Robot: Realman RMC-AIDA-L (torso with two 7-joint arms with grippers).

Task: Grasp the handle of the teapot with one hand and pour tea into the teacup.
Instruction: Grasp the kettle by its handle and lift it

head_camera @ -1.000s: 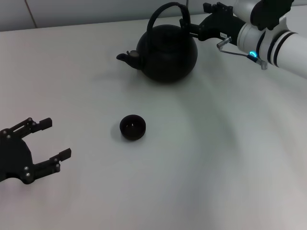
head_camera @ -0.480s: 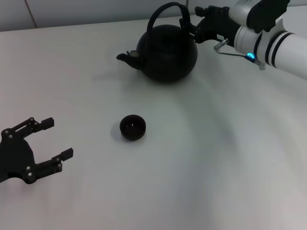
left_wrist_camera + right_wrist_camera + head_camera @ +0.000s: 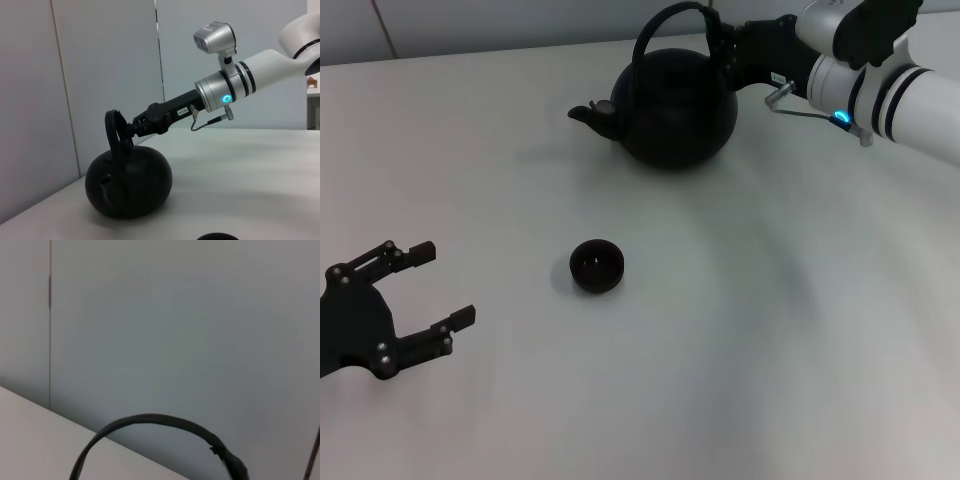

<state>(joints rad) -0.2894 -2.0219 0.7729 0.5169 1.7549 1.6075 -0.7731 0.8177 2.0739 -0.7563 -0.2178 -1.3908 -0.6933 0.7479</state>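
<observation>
The head view looks forward and down on the table (image 3: 720, 330) from above, taking in the teapot (image 3: 675, 105), the teacup (image 3: 596, 266) and both arms. The left wrist view looks level across the table, from low and farther off, at the teapot's side. The right wrist view sits close behind the handle (image 3: 155, 422), facing the wall (image 3: 175, 330).

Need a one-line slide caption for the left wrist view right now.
Right gripper closes on the handle of the black teapot on the white table.
</observation>
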